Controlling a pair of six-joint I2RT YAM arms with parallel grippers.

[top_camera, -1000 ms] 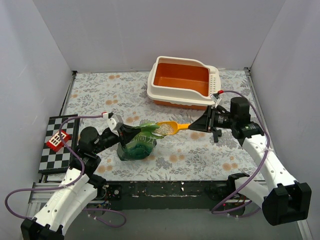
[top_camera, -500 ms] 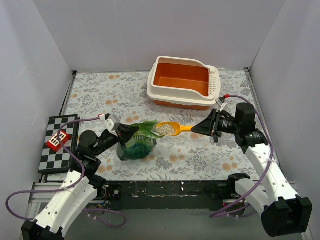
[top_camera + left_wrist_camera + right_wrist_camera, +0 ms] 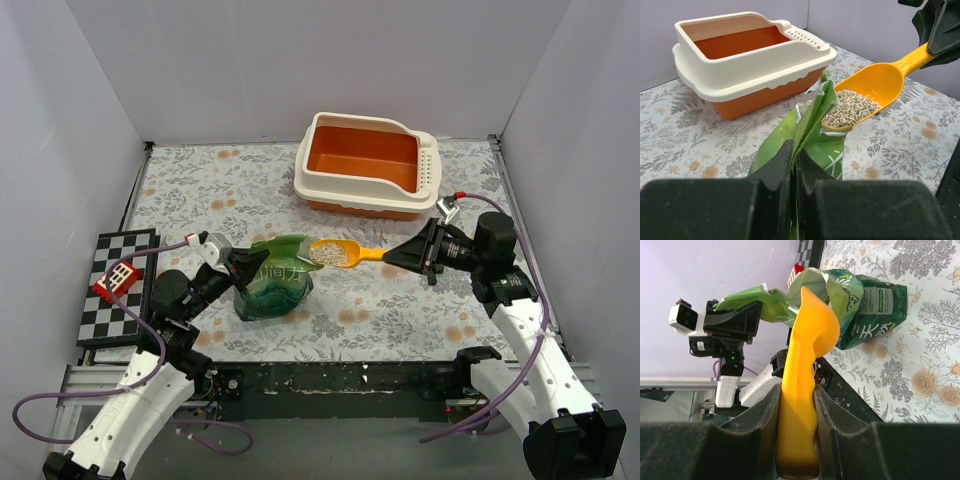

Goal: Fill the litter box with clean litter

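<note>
Since a second ago my right gripper has hardly moved, and the yellow-orange scoop (image 3: pixel 340 252) now sits just outside the bag's mouth. My left arm has shifted slightly toward the left.

At left of centre, my left gripper (image 3: pixel 245 265) is pinched tight on the upper edge of the green litter bag (image 3: pixel 275 285), which stands on the desk (image 3: pixel 200 190). Just right of it the scoop carries a small heap of clean litter (image 3: pixel 852 107). My right gripper (image 3: pixel 400 253) is clamped on the scoop's handle. The litter box (image 3: pixel 350 192) stands in the upper middle, its orange floor bare, well apart from the scoop.

I judge the risk is spilling: any roll of my right wrist would shed granules onto the desk, and a low path would knock the scoop on the box's white wall.

My left forearm rises from the lower left, pointing right. My right arm bends up from the lower right, its wrist level and pointing left.
</note>
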